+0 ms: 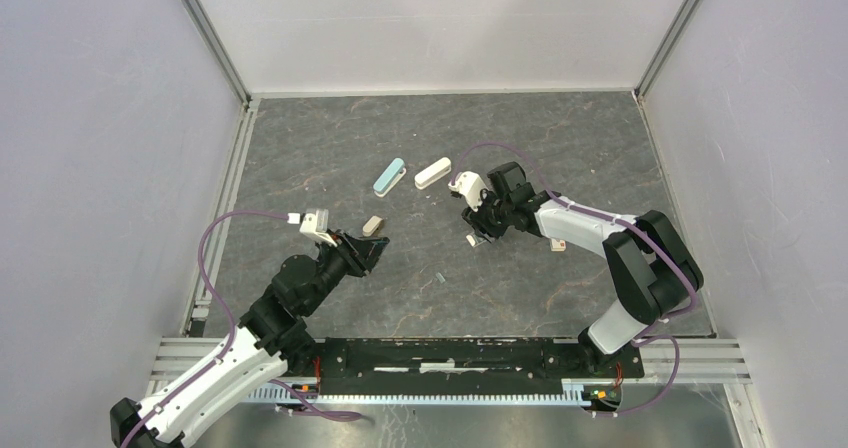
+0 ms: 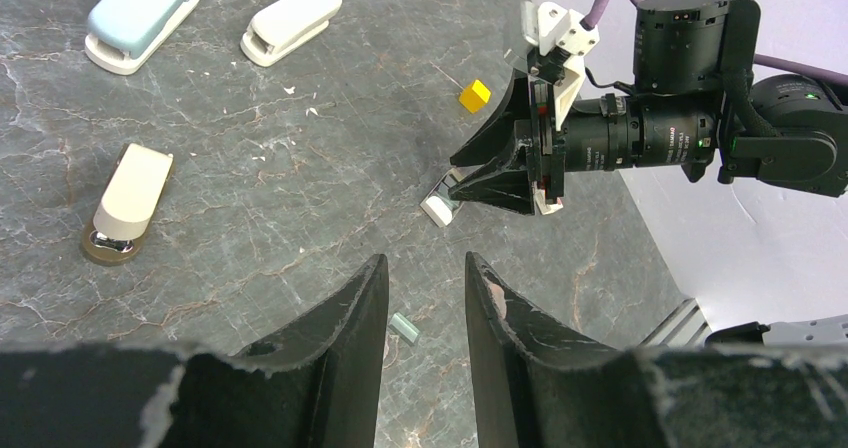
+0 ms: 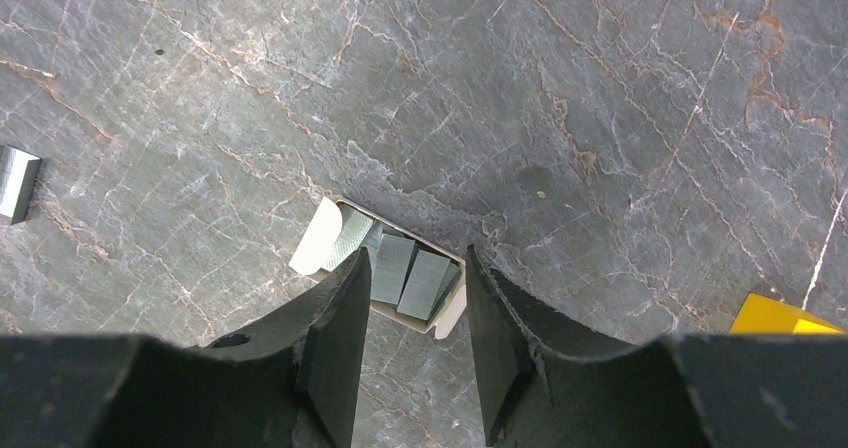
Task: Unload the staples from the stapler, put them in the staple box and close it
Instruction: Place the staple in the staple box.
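Three staplers lie on the table: a teal one point(image 1: 389, 177) point(image 2: 145, 16), a white one point(image 1: 432, 173) point(image 2: 291, 22) and a tan one point(image 1: 373, 226) point(image 2: 127, 203). The staples point(image 1: 440, 279), a short silvery strip, lie loose on the stone; they also show in the left wrist view as the staples point(image 2: 404, 327) and at the left edge of the right wrist view as the staples point(image 3: 18, 183). My left gripper point(image 1: 372, 248) point(image 2: 425, 260) hovers open and empty to the left of them. My right gripper point(image 1: 478, 230) point(image 3: 416, 253) is open over a small cream card box point(image 3: 385, 268) point(image 2: 437, 210) holding staple strips.
A small yellow block point(image 2: 474, 95) point(image 3: 775, 316) lies behind the right gripper's fingers. Grey walls and metal rails point(image 1: 215, 238) enclose the dark stone table. The right arm point(image 2: 640, 133) stretches across the left wrist view.
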Robot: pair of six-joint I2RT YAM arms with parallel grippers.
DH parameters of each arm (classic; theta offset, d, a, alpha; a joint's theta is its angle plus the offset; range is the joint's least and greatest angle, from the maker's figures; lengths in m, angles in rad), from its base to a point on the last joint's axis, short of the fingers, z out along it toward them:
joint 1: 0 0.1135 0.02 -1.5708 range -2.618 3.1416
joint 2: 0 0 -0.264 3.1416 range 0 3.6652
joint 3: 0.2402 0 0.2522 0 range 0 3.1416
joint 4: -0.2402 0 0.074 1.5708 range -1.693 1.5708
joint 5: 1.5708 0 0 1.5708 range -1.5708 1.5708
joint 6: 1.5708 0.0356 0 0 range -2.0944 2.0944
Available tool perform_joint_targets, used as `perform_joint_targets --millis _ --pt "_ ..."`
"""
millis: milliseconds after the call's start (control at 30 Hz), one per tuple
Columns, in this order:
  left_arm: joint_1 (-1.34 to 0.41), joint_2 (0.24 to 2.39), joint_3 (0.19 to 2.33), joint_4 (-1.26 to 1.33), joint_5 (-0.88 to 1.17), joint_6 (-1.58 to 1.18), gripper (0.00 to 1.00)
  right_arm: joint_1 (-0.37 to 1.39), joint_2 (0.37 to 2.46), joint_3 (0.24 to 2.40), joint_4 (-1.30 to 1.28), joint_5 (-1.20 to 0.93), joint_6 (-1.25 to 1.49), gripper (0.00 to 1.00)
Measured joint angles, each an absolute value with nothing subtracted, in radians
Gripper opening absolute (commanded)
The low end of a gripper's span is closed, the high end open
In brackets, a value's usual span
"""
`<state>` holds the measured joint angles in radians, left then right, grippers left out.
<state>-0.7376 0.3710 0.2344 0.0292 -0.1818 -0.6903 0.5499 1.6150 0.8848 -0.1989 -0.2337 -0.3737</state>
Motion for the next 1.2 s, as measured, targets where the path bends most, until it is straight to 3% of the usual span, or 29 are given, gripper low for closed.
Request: perform_joint_targets --millis 1200 --pt "-0.738 0.355 0.234 0.024 -0.182 -0.69 0.41 0.55 1.638 0.885 -0.199 -0.202 -0.383 0.55"
